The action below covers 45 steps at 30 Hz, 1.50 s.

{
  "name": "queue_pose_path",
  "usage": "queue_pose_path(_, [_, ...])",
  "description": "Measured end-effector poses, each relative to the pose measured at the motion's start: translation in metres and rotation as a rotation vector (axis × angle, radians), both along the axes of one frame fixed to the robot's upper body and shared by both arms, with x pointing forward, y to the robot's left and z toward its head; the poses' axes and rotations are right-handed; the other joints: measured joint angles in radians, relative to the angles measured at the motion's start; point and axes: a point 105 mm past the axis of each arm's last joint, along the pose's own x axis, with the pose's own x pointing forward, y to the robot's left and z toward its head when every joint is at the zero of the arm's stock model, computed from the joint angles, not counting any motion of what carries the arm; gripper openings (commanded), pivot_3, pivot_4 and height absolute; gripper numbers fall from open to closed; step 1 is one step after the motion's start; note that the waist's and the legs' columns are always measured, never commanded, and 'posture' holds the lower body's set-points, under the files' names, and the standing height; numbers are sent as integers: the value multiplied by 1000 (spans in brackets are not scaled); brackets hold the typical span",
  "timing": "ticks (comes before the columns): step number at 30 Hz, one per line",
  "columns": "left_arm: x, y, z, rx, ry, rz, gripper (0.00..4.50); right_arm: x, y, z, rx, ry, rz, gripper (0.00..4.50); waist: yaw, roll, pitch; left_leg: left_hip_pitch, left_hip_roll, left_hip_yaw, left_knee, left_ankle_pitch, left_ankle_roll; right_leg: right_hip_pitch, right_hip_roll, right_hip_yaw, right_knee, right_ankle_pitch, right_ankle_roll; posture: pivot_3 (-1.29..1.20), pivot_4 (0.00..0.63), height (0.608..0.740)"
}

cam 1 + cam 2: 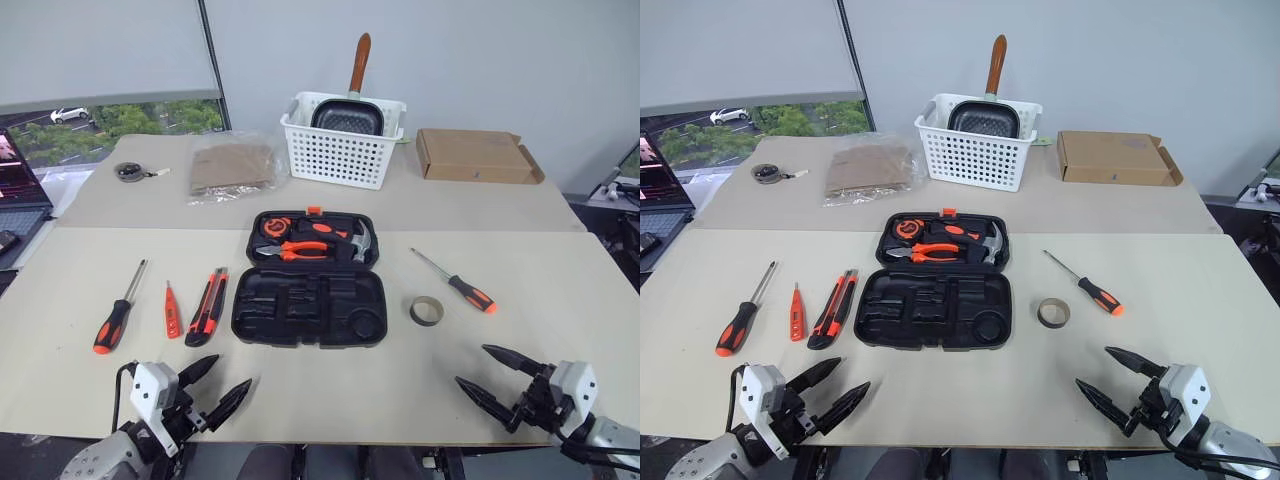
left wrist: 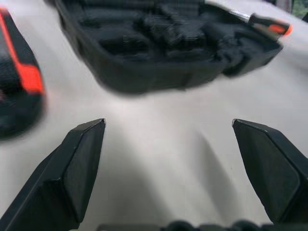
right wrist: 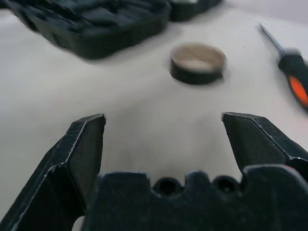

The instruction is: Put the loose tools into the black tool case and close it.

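The black tool case (image 1: pixel 309 291) is lying open mid-table for loading; both grippers (image 1: pixel 212 388) (image 1: pixel 501 380) are hovering wide-fingered, empty, at the near edge.

The light was even and soft, shadows were faint, and both wrist views were blurred beyond the tools.

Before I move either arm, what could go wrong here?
1. The tape ring is low and round, so the open right tool may push it away instead of gripping it.
2. The small orange screwdriver and utility knife lie side by side, so the open left tool might nudge both.
3. A tool left proud of the tool case slots could block closing.
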Motion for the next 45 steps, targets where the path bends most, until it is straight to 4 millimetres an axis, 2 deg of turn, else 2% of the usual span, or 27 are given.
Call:
queue_pose_path(2, [8, 6, 18, -2, -72, 15, 4500, 7, 13, 20, 9, -54, 76, 4432, 2, -1, 0, 1, 3, 1, 0, 0, 0, 0, 0, -3, -1, 0, 0, 0, 150, 700])
queue_pose_path(4, [18, 12, 32, -17, -116, 61, 4500, 12, 23, 31, 9, -73, 131, 4432, 3, -1, 0, 2, 4, 2, 0, 0, 0, 1, -1, -6, -1, 0, 0, 0, 150, 700])
queue_pose_path(7, [51, 49, 49, -34, -143, 317, 4500, 24, 50, 51, 28, -108, 254, 4432, 6, -3, 2, 3, 7, 2, 0, 1, -1, 1, -1, -13, 0, 3, 0, 0, 150, 700])
queue_pose_path(9, [60, 70, 56, -40, -151, 447, 4500, 26, 61, 61, 26, -129, 310, 4432, 9, -6, 2, 4, 7, 3, 0, 2, -3, 2, -1, -15, -1, 12, 3, 0, 150, 700])
queue_pose_path(13, [63, 130, 47, -45, -73, 738, 4500, 36, 86, 78, 45, -128, 430, 4432, 2, -10, 4, 4, 10, 9, 0, 4, 1, 1, 1, -15, 0, 14, 2, 0, 150, 700])
queue_pose_path(15, [61, 150, 48, 1, -54, 819, 4500, 38, 100, 90, 54, -146, 498, 4432, 2, -12, 6, 5, 11, 9, 0, 4, 1, 0, 1, -15, -1, 14, 1, 0, 150, 700])
queue_pose_path(17, [56, 160, 46, 54, -14, 855, 4500, 39, 111, 103, 51, -166, 555, 4432, 3, -13, 6, 5, 11, 9, 0, -1, -5, -1, -1, -15, -3, 15, -2, 0, 150, 700])
queue_pose_path(19, [52, 162, 38, 80, 33, 862, 4500, 40, 118, 107, 44, -166, 586, 4432, 9, -13, 6, 5, 10, 9, 0, -3, -5, -1, -3, -15, -4, 18, -5, 0, 150, 700])
queue_pose_path(23, [38, 153, 3, 124, 196, 800, 4500, 41, 125, 114, 56, -162, 626, 4432, 15, -14, 6, 5, 8, 12, 0, -5, -3, -1, -8, -16, -6, 18, -6, 0, 150, 700])
queue_pose_path(27, [40, 155, 1, 141, 212, 787, 4500, 38, 128, 116, 61, -155, 659, 4432, 24, -14, 6, 5, 8, 13, 0, -5, -4, -2, -12, -21, -6, 19, -6, 0, 150, 700])
queue_pose_path(30, [41, 158, -1, 140, 223, 784, 3822, 39, 130, 121, 55, -154, 671, 4500, 26, -12, 6, 5, 10, 15, 0, -5, -4, -2, -15, -28, -6, 20, -5, 0, 150, 700])
queue_pose_path(33, [43, 162, -1, 131, 221, 786, 2648, 39, 128, 123, 58, -146, 677, 4500, 29, -11, 6, 6, 12, 15, 0, -5, -4, -2, -18, -36, -6, 19, -2, 0, 150, 700])
queue_pose_path(34, [43, 162, -1, 129, 221, 786, 2437, 39, 128, 123, 55, -144, 678, 4500, 30, -11, 6, 6, 12, 15, 0, -5, -4, -2, -20, -38, -6, 19, -2, 0, 150, 700])
queue_pose_path(35, [44, 163, -1, 126, 221, 786, 1971, 39, 127, 123, 54, -143, 678, 4500, 32, -11, 6, 6, 12, 15, 0, -5, -4, -2, -21, -40, -6, 20, -1, 0, 150, 700])
queue_pose_path(38, [48, 162, 1, 107, 209, 766, 955, 39, 123, 125, 49, -135, 668, 4500, 38, -10, 6, 6, 10, 16, 0, -5, -4, -2, -23, -41, -7, 21, 0, 0, 150, 700])
queue_pose_path(42, [54, 163, 4, 99, 204, 738, 897, 40, 120, 129, 36, -146, 665, 4500, 39, -11, 6, 5, 11, 17, 0, -5, -4, -2, -23, -44, -10, 22, 2, 0, 150, 700])
queue_pose_path(45, [65, 165, 15, 125, 171, 706, 897, 42, 118, 130, 37, -150, 652, 4500, 39, -12, 7, 4, 12, 17, 0, -5, -4, -2, -23, -46, -12, 23, 1, 0, 150, 700])
